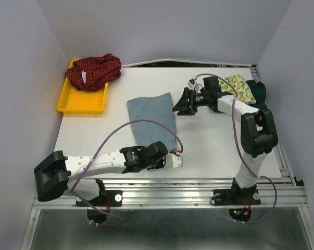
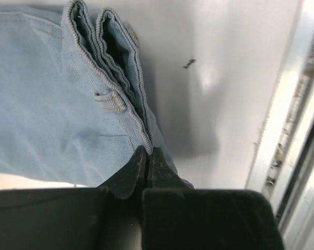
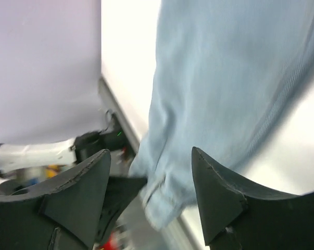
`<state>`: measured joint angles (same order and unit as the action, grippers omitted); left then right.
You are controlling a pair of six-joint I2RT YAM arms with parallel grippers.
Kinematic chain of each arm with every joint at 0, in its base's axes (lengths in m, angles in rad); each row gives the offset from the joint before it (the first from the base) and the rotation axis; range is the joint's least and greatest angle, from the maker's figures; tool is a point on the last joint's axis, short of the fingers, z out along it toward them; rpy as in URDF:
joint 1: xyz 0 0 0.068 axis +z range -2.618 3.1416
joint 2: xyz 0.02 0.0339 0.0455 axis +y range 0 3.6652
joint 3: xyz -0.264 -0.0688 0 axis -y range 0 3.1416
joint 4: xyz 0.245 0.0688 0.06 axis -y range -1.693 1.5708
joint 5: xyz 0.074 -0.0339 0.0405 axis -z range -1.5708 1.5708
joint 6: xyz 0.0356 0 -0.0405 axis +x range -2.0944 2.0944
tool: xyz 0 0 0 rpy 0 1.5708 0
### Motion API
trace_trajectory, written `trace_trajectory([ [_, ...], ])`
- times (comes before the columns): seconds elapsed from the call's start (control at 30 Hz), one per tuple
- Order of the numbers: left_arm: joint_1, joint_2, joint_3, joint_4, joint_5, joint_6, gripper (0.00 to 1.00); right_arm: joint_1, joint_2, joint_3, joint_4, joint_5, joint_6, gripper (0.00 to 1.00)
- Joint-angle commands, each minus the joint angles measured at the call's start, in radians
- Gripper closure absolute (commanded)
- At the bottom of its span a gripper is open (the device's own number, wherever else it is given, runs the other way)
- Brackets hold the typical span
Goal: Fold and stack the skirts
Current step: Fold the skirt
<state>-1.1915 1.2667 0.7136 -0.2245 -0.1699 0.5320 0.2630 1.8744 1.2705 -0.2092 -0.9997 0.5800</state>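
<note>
a: where's the denim skirt [image 1: 152, 115] right now?
b: flat in the middle of the table [image 1: 214, 140], and by the look of it already doubled over; the left gripper [image 1: 171, 156] is clamped tight on its near right corner, with several layers of stitched edge pinched between the jaws in the left wrist view.
a: and the right gripper [image 1: 179, 103]?
b: spread wide, holding nothing; it hovers at the far right edge of the denim, and from its wrist camera the cloth shows between its fingers [image 3: 78, 192].
a: so how do i do this fold well?
b: my read: the right one should close on the far corner before anything lifts; then both corners travel together, low and level, so the edges meet square and the layers in the left pinch don't slip apart.
a: anything in the way?
b: the left arm's purple cable [image 1: 141, 121] arches over the skirt; it could drag the cloth; the red dotted skirt [image 1: 94, 70] lies heaped in the yellow tray [image 1: 78, 107] at far left, well apart; the lemon-print skirt [image 1: 239, 86] sits folded at far right behind the right arm, with a dark green skirt [image 1: 260, 91] underneath it; that looks like the stack to aim for.
</note>
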Motion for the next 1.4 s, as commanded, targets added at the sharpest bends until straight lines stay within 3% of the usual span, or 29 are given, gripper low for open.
trace_trajectory([
  [0.0, 0.001, -0.055, 0.093, -0.202, 0.234, 0.068, 1.0, 0.007, 0.047, 0.255, -0.197, 0.137, -0.31, 0.3],
  [0.23, 0.003, -0.026, 0.23, -0.403, 0.406, 0.125, 1.0, 0.019, 0.345, 0.665, -0.229, 0.158, -0.46, 0.25],
  [0.43, 0.024, 0.028, 0.375, -0.547, 0.519, 0.155, 1.0, 0.076, 0.52, 0.842, -0.279, 0.193, -0.601, 0.3],
  [0.7, 0.127, 0.154, 0.564, -0.725, 0.678, 0.23, 0.99, 0.134, 0.549, 0.742, -0.335, 0.176, -0.755, 0.38],
  [0.8, 0.176, 0.194, 0.625, -0.766, 0.708, 0.273, 0.95, 0.163, 0.542, 0.675, -0.352, 0.153, -0.787, 0.41],
  [1.0, 0.323, 0.319, 0.828, -0.894, 0.734, 0.378, 0.94, 0.206, 0.509, 0.544, -0.331, 0.127, -0.812, 0.56],
  [1.37, 0.477, 0.457, 0.983, -0.882, 0.692, 0.482, 0.94, 0.234, 0.448, 0.419, -0.32, 0.065, -0.812, 0.6],
])
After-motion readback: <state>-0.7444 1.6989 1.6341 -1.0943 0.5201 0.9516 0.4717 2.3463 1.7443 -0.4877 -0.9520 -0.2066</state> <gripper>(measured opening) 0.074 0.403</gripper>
